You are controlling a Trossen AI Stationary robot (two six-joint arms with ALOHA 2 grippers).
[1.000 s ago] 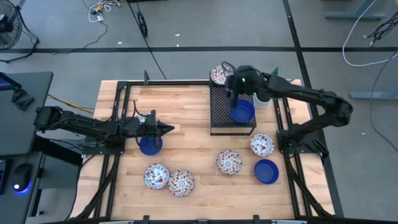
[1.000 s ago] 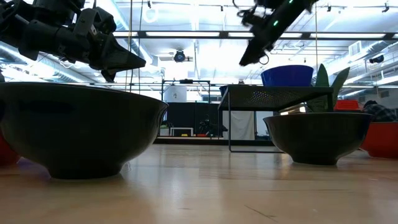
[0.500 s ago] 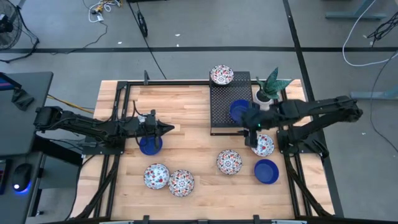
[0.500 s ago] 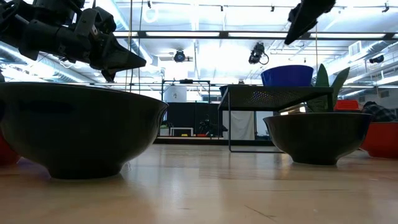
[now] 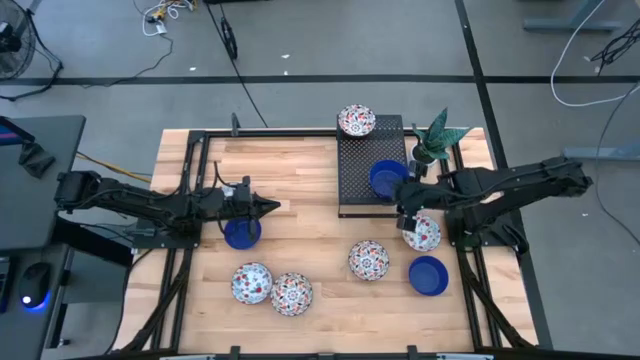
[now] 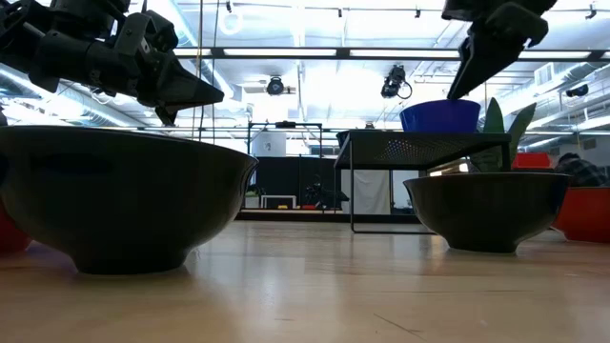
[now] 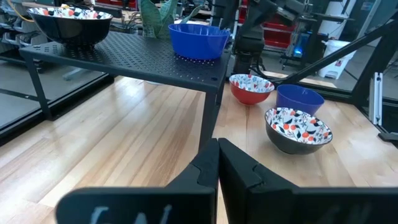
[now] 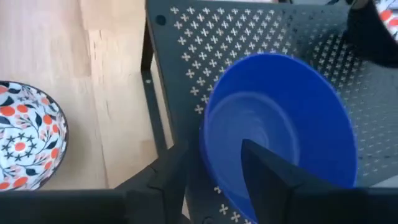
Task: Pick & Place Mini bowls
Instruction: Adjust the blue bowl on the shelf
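Note:
A black perforated rack point(image 5: 360, 165) holds a blue mini bowl point(image 5: 387, 178) and, at its far edge, a patterned mini bowl point(image 5: 356, 121). My right gripper point(image 5: 407, 212) is partly open and closing above the rack's near right corner, its fingers point(image 8: 171, 177) on either side of the blue bowl's point(image 8: 280, 130) near rim but not yet gripping it. A patterned bowl point(image 5: 421, 233) sits on the table just below it. Other bowls rest on the wood: patterned ones point(image 5: 368, 260) point(image 5: 251, 283) point(image 5: 291, 293) and blue ones point(image 5: 428, 275) point(image 5: 240, 234). My left gripper point(image 5: 272, 207) waits shut and empty above the left blue bowl.
A small potted plant point(image 5: 437, 140) stands beside the rack's far right corner. Black frame rails point(image 5: 195, 180) run along the table's left and right sides. Bare wood point(image 5: 300, 175) lies between my left gripper and the rack.
My right gripper has swung from above the rack's far part toward the table's near edge and slightly down, and now stands by the rack's near right corner. The blue bowl stays on the rack. My left arm has kept still.

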